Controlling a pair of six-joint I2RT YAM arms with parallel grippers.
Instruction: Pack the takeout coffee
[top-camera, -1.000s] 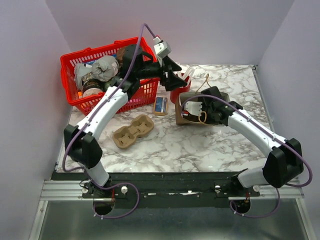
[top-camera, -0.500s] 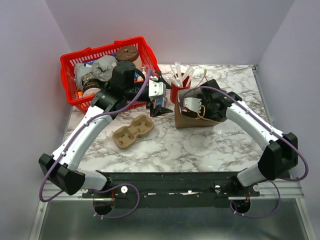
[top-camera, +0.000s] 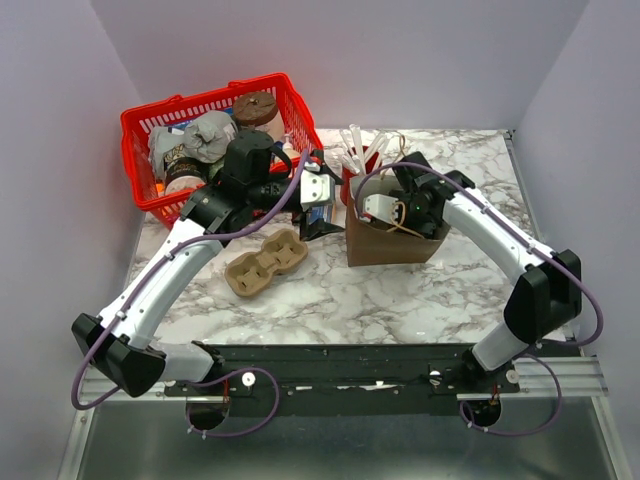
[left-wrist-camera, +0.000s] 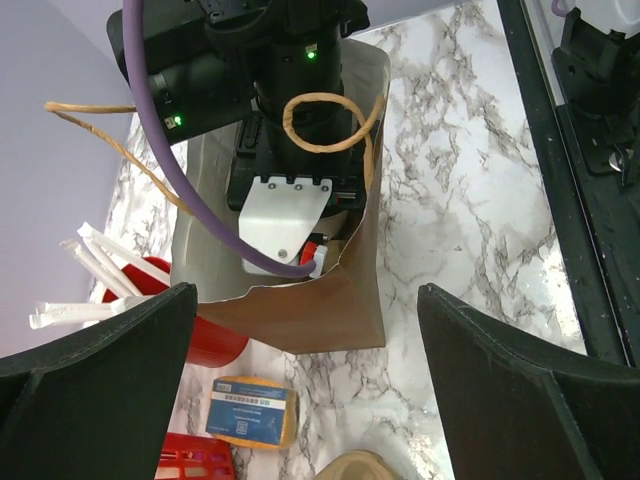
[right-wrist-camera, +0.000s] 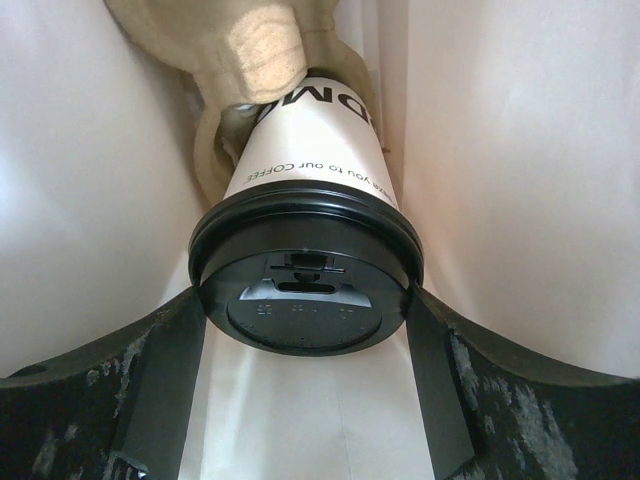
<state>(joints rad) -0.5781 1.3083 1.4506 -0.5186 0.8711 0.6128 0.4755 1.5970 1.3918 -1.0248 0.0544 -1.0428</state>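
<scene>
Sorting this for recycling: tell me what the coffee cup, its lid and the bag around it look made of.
The coffee cup looks like matte cream paperboard: black print sits flat on a dull wall. Its lid is seemingly black plastic, slightly glossy, with a moulded rim and embossed top. The bag is likely brown kraft paper, creased, with a wavy open edge.
</scene>
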